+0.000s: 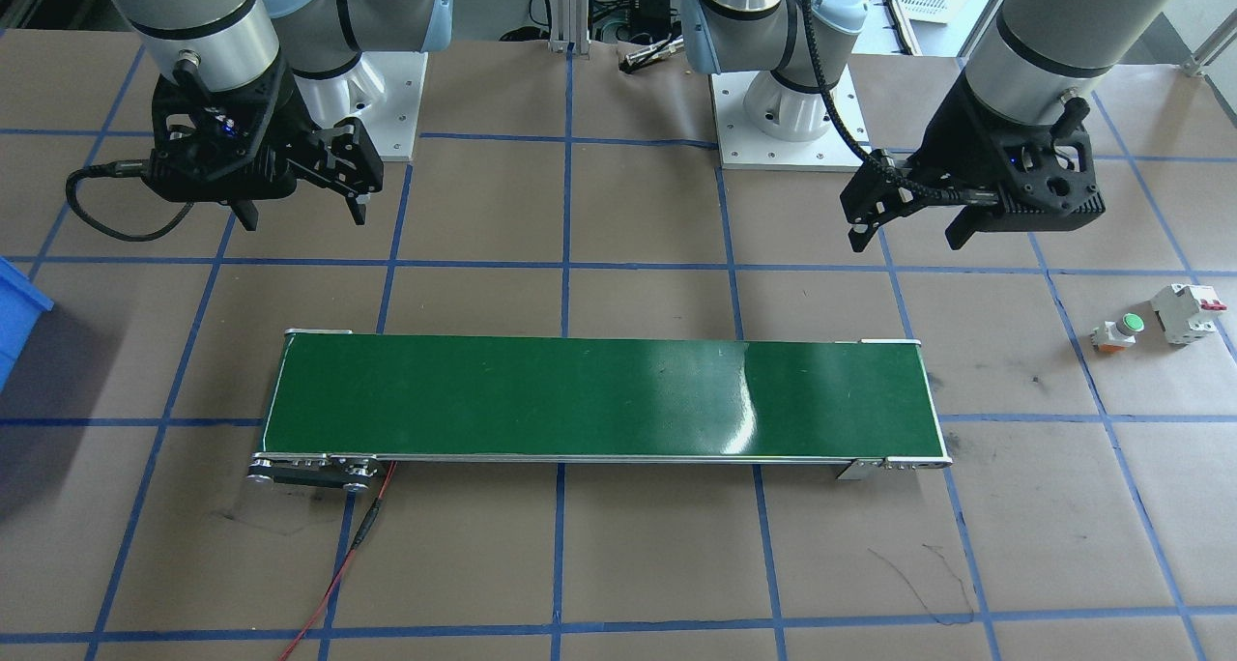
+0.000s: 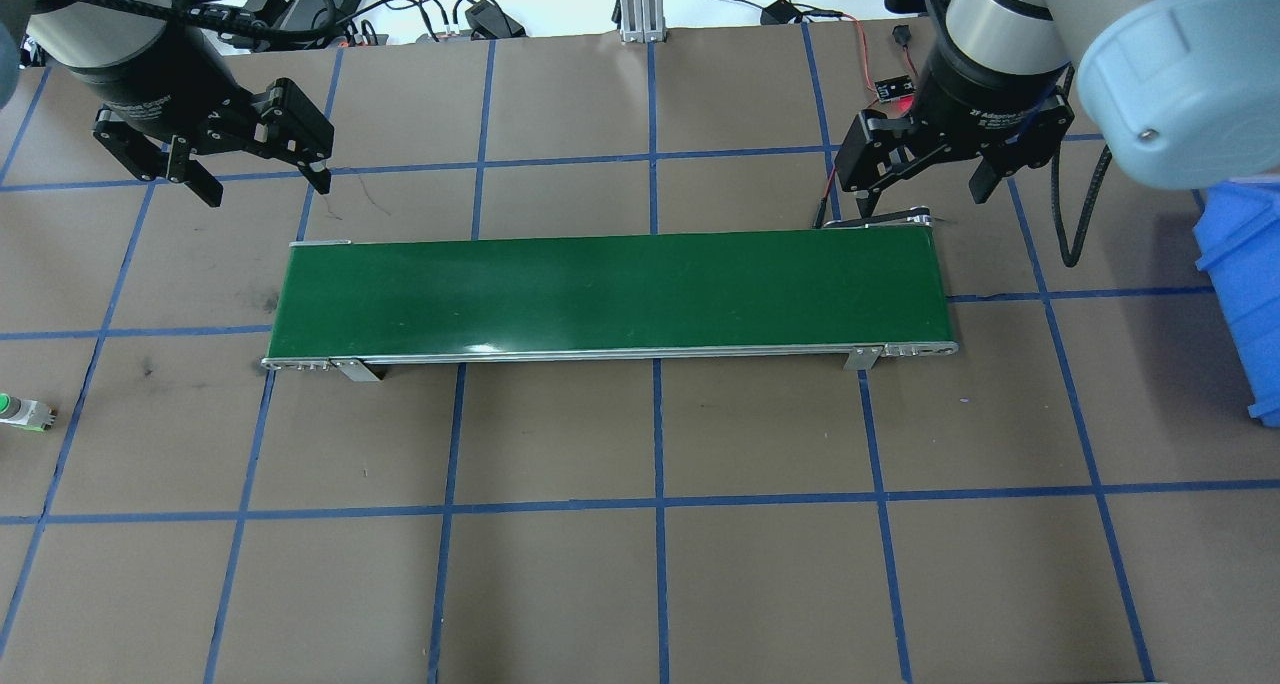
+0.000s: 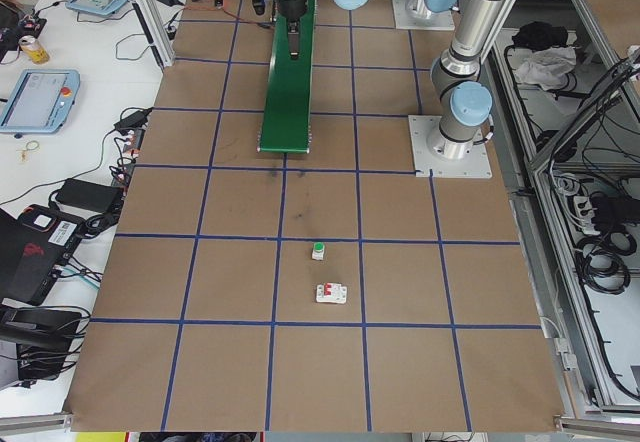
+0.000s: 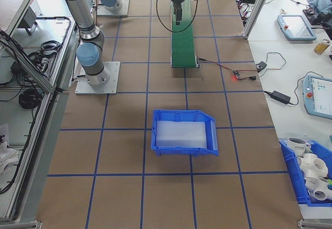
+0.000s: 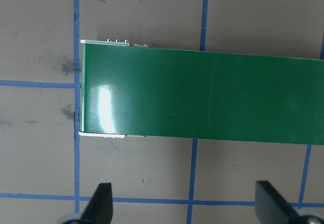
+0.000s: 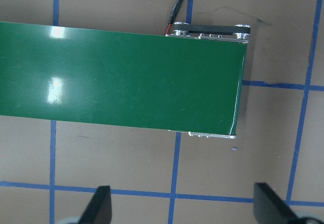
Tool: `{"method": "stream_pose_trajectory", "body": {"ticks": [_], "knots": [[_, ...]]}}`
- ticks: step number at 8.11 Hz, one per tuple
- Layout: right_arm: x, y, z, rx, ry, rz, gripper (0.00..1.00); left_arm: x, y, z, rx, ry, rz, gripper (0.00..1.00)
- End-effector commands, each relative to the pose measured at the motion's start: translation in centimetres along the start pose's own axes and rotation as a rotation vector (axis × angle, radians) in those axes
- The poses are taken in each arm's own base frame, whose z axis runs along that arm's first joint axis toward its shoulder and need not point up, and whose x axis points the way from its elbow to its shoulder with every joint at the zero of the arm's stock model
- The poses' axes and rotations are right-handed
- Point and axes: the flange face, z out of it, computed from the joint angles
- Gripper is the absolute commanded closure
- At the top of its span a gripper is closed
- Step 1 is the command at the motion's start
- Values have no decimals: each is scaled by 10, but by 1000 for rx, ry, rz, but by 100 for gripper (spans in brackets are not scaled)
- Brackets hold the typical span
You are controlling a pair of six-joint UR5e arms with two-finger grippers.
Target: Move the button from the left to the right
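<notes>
The button [image 1: 1121, 331] is placed on the paper-covered table [image 1: 618, 564], past the left end of the green conveyor belt [image 1: 599, 397] and just beside a white circuit breaker [image 1: 1187, 311]; it is not yet touched. Farther back, the left gripper [image 1: 908, 226] and the right gripper [image 1: 300, 212] are held above the table, both spread wide and holding nothing, probably in wait. In the overhead view only the button is seen at the edge; the breaker is cut off. The blue bin [image 4: 184, 133] is shown whole only from the right side.
</notes>
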Motion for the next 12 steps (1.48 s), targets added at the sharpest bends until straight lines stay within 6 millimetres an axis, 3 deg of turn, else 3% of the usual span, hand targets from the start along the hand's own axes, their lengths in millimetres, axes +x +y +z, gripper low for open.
{"method": "stream_pose_trajectory", "body": {"ticks": [1, 3, 4, 6, 7, 8, 10, 11, 12], "knots": [[1, 0, -1, 1, 0, 1, 0, -3, -2, 2, -5, 4, 5, 0], [0, -2, 1, 7, 0, 0, 0, -14, -9, 0, 9, -4, 52, 0], [1, -3, 1, 7, 2, 1, 0, -47, -19, 4, 6, -41, 13, 0], [1, -3, 1, 9, 2, 2, 0, -191, -29, 14, 23, -84, -33, 0], [1, -3, 1, 9, 0, 1, 0, -250, -32, 23, 51, -109, -15, 0], [0, -2, 1, 7, 0, 0, 0, -297, -29, 36, 40, -111, -39, 0], [0, -2, 1, 9, 0, 1, 0, -364, -22, 73, -11, -84, -32, 0], [0, -2, 1, 7, 0, 1, 0, -395, -19, 103, -54, -49, -46, 0], [1, -3, 1, 9, 0, 5, 0, -414, -21, 136, -94, -15, -65, 0]]}}
